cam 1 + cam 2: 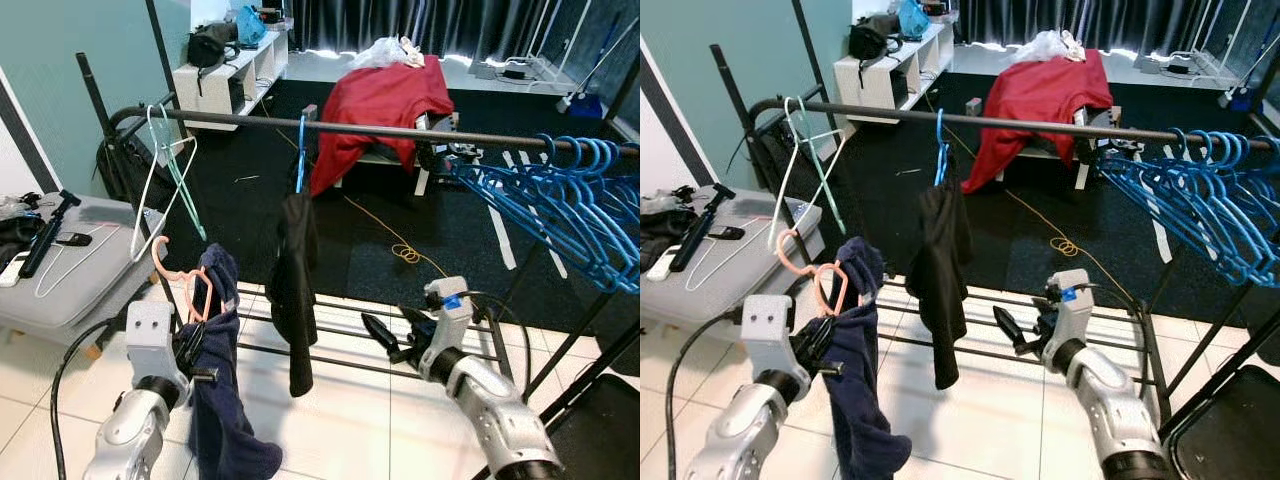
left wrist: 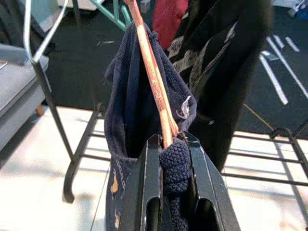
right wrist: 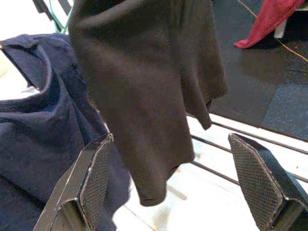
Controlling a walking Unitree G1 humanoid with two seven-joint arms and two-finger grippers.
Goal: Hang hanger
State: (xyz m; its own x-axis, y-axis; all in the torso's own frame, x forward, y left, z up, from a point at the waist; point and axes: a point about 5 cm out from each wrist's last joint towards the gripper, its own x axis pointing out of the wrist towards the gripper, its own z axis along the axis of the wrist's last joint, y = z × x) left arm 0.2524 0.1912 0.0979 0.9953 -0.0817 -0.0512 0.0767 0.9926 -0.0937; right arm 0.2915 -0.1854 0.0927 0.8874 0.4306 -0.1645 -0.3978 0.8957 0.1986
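My left gripper is shut on a pink hanger that carries a navy garment, held low below the black rail. In the left wrist view the pink hanger and a fold of navy cloth sit clamped between the fingers. My right gripper stands open, low and right of a black garment hanging from a blue hanger on the rail. The right wrist view looks between its fingers at that black garment.
White and green empty hangers hang at the rail's left end; several blue hangers crowd its right end. A grey bench with a white hanger stands left. A chair with red cloth sits beyond the rack.
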